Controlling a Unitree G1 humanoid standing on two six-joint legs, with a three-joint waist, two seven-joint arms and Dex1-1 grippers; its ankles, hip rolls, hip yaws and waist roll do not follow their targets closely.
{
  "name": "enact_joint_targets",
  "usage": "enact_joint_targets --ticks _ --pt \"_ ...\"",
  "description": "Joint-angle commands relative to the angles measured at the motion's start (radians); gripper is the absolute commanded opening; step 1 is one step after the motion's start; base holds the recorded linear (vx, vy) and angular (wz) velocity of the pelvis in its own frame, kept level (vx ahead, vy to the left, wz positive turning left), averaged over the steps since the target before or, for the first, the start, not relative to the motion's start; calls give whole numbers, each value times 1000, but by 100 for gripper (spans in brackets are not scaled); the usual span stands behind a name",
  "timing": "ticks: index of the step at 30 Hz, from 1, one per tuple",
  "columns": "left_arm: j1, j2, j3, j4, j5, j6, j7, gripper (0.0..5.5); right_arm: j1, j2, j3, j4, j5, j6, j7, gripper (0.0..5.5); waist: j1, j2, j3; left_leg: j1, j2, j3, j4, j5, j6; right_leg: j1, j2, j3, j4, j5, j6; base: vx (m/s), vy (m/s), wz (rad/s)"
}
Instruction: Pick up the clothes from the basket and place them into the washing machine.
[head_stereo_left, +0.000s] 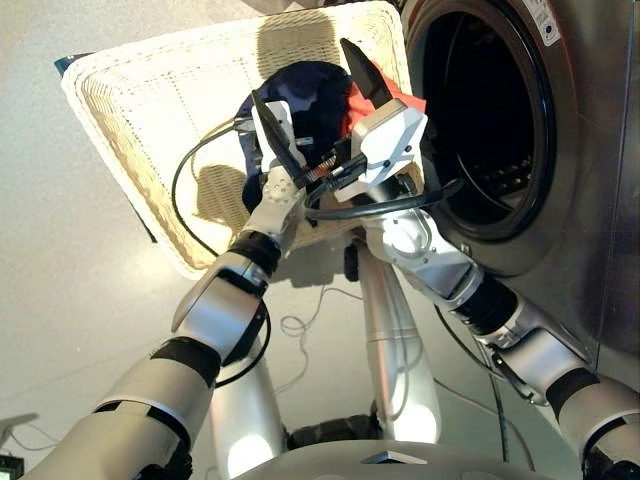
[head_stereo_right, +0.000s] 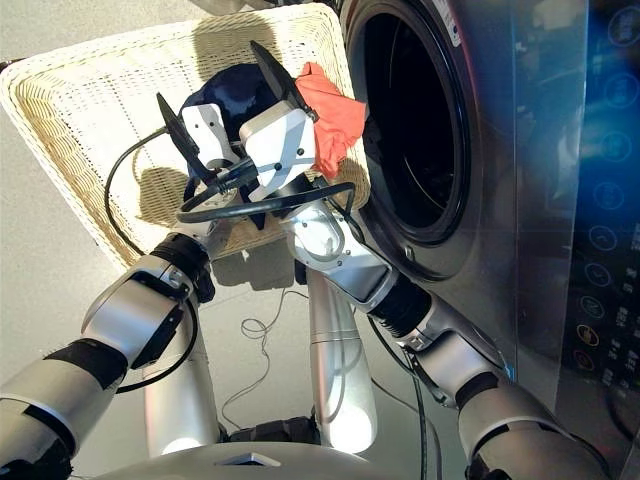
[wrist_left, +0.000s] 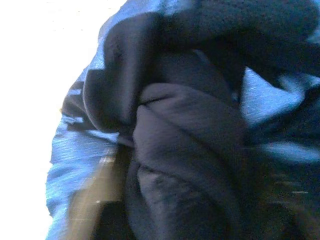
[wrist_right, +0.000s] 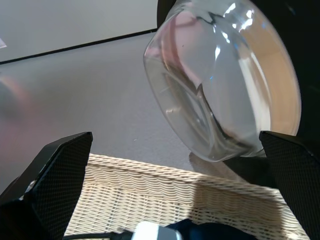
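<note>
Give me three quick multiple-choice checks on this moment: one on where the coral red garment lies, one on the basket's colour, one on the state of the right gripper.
1. Where does the coral red garment lie?
A. Inside the drum
B. In the basket, at the end nearest the washing machine
C. On the floor

2. What colour is the basket?
A. Cream-white
B. Dark brown
C. Green

3. How is the right gripper?
A. Shut on the red garment
B. Out of view
C. Open, holding nothing

Answers:
1 B: red cloth rests against the basket's rim beside the drum mouth.
2 A: the pale woven wicker shows in both eye views.
3 C: its wrist view shows two fingers wide apart with nothing between.
</note>
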Motion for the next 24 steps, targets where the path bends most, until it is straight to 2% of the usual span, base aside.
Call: enact_joint_targets --ticks 1,6,10,11,12,13,16,18,20,21,22,24 --pt "-47 -53 13 114 10 34 -27 0 9 19 -20 -147 -5 -52 15 550 -30 8 22 2 15 -52 40 -8 -33 29 -16 5 21 8 72 -104 10 -15" --pt "18 -65 6 44 18 8 -5 0 45 -20 -56 -115 -37 -42 -8 550 -19 21 22 32 1 -47 15 -1 -29 57 -26 4 3 16 75 -21 4 -2" --pt "200 -18 -59 -249 122 -32 34 0 129 -84 -155 -88 -126 -15 -72 550 10 54 22 73 -24 -44 -7 0 -20 96 -36 5 1 11 76 0 0 0" --pt "200 -18 -59 -249 122 -32 35 0 129 -84 -155 -89 -126 -15 -72 550 11 54 22 74 -24 -43 -8 0 -20 96 -36 5 0 11 76 0 0 0" --pt "289 27 -75 -370 173 -45 31 0 174 -106 -203 -62 -164 -3 -87 550 29 70 22 102 -35 -44 -19 -3 -14 122 -44 3 4 4 75 0 0 0" --pt "291 27 -76 -371 173 -45 32 0 176 -105 -203 -63 -164 -2 -87 550 29 69 22 104 -35 -44 -20 -3 -14 123 -44 4 4 4 75 0 0 0" --pt "436 105 -66 -617 226 -76 3 0 260 -128 -279 -31 -169 -7 -95 550 51 88 22 150 -51 -45 -43 -3 -10 172 -57 -2 -4 -1 78 0 0 0" --pt "540 196 -44 -830 266 -110 -59 0 321 -142 -333 -2 -162 -10 -81 550 72 101 22 207 -66 -49 -74 -2 -9 233 -69 -8 -30 -5 81 14 9 88" --pt "568 226 -34 -898 278 -117 -77 0 337 -144 -342 11 -157 -8 -70 550 78 104 22 228 -72 -53 -82 -1 -8 259 -73 -9 -38 -8 82 0 0 0" --pt "603 274 -18 -1017 254 -144 -139 0 348 -145 -347 39 -152 0 -41 550 91 110 22 274 -78 -56 -96 -4 -8 308 -78 -13 -50 -13 84 0 0 0" --pt "606 275 -17 -1019 253 -143 -140 0 349 -144 -346 39 -152 -1 -41 550 91 109 22 277 -79 -55 -98 -4 -8 310 -78 -13 -51 -13 84 0 0 0" --pt "623 305 8 -1106 222 -162 -182 0 348 -144 -338 57 -140 7 -6 550 100 112 22 321 -84 -57 -113 -6 -7 351 -84 -12 -57 -17 85 37 19 52"
